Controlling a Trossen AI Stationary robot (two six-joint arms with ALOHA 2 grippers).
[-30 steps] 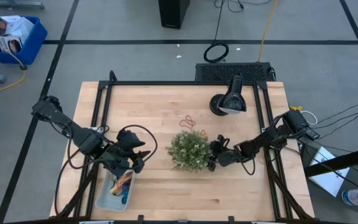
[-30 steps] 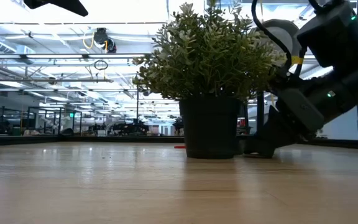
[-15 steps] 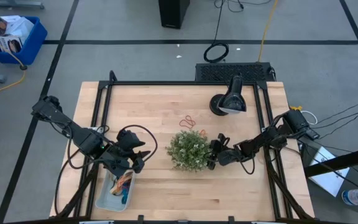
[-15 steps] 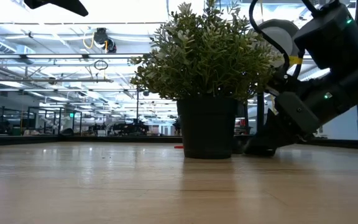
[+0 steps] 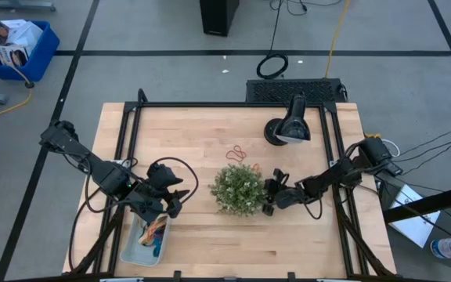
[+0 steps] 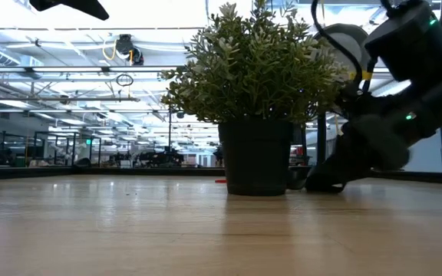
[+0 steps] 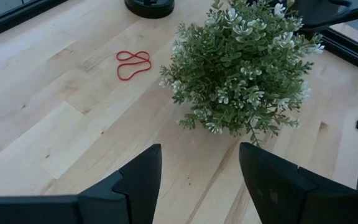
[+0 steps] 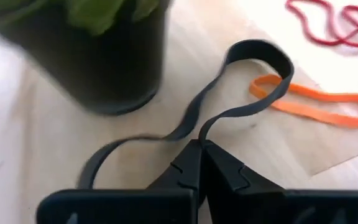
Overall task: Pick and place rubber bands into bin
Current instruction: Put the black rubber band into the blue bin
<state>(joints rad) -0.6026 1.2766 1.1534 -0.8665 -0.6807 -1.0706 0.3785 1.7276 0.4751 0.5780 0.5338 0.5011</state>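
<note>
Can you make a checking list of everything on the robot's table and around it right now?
Surface: wooden table, plant in the middle.
Job's things: red band lying loose near the plant; dark band pinched by the right gripper, crossing an orange band; bin at the table's front left holds several bands.
Clutter: plant; black lamp-like stand.
Grippers: left gripper open above the bin; right gripper shut on the dark band beside the plant pot.
Cables: black coil and yellow cord on the floor.
Surroundings: blue bin with paper.
</note>
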